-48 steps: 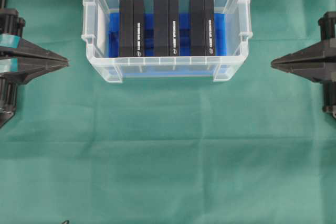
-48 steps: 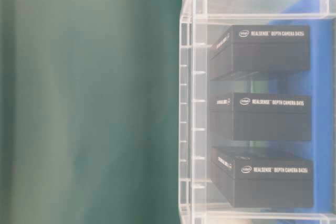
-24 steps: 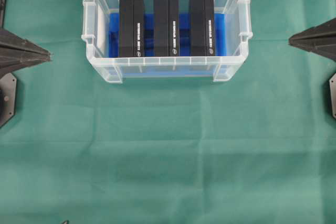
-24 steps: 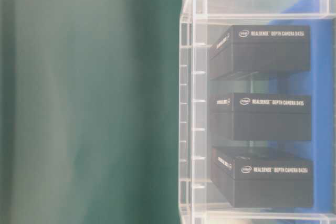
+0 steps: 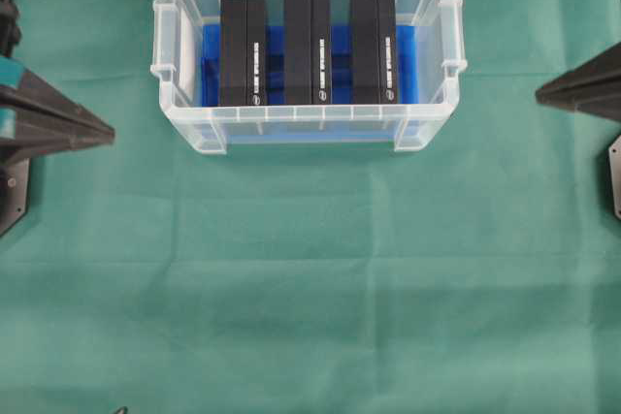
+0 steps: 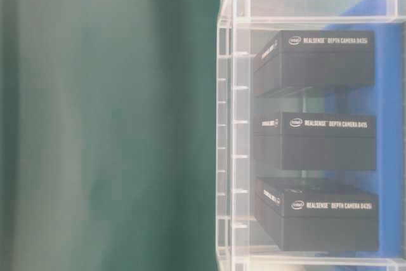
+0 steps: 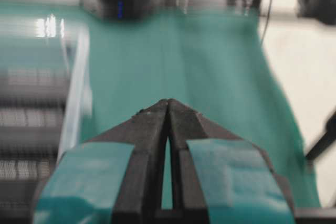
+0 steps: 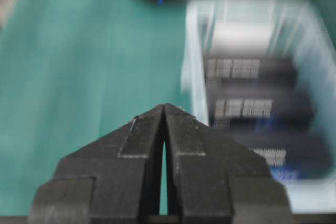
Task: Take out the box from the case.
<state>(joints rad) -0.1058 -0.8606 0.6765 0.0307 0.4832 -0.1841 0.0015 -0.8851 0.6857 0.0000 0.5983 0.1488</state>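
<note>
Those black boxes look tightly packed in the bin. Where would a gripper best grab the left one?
Probably from straight above, pinching the left box across its narrow top edge. It stands on edge inside the case, whose walls block any sideways approach; gaps beside it leave room for fingers.

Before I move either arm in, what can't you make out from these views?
- Arms: overhead edges cut off everything behind the left gripper and right gripper.
- Boxes: overhead print too small to read; both wrist views blurred.
- Case: table-level right edge cuts it off, so its far side is unseen.
- Case floor under the boxes: hidden by them.
</note>
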